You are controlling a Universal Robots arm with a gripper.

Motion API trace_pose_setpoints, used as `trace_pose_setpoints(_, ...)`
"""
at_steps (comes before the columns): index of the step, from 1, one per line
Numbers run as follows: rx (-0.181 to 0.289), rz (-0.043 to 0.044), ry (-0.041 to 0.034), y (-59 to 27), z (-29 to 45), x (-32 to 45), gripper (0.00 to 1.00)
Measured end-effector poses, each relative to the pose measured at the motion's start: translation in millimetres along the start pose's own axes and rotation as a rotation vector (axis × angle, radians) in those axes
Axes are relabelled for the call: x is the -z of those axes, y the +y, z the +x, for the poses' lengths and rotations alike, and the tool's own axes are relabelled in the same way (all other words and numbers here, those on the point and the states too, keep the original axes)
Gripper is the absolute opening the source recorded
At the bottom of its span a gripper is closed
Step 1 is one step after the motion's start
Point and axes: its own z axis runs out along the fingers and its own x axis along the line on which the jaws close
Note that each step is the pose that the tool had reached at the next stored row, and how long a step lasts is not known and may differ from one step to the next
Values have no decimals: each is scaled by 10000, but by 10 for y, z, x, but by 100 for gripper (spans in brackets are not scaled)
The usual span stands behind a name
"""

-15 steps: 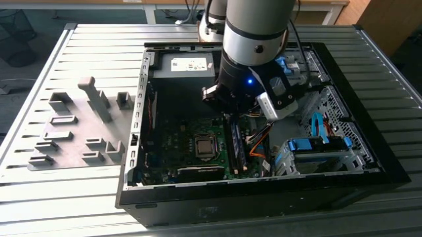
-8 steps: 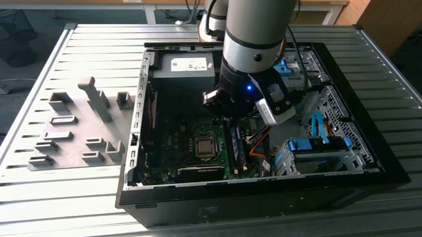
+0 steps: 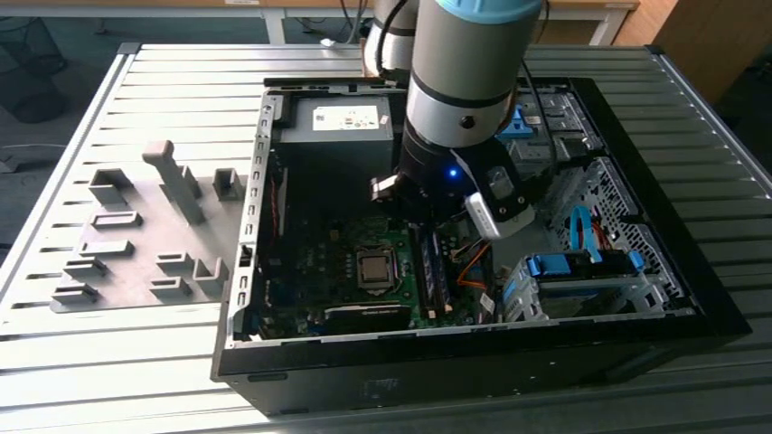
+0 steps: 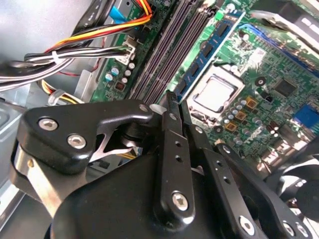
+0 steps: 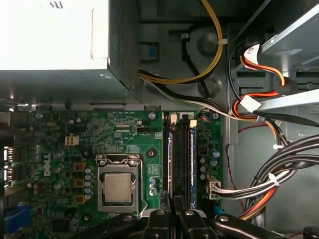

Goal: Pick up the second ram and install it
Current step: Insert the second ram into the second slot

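Black claw fingers pressed together, nothing visible pinched between them. Tips hover low over the memory slots, just beside the CPU socket.

One blue-green ram stands upright in the slot nearest the socket. First wrist view shows a second bluish edge two slots off; cannot tell which stick is the second, nor whether the latches are home.

Judgement: pick-up done, seating step in hand. A press here calls for straight-down force with the stick square in its slot, clear of the cables.
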Motion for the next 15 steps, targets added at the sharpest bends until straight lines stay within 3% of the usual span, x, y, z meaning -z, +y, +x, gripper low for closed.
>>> trace_pose_setpoints(6,0,0,1,0,0,-13,14)
trace_pose_setpoints(15,-1,-14,10,-3,-47,-137,14)
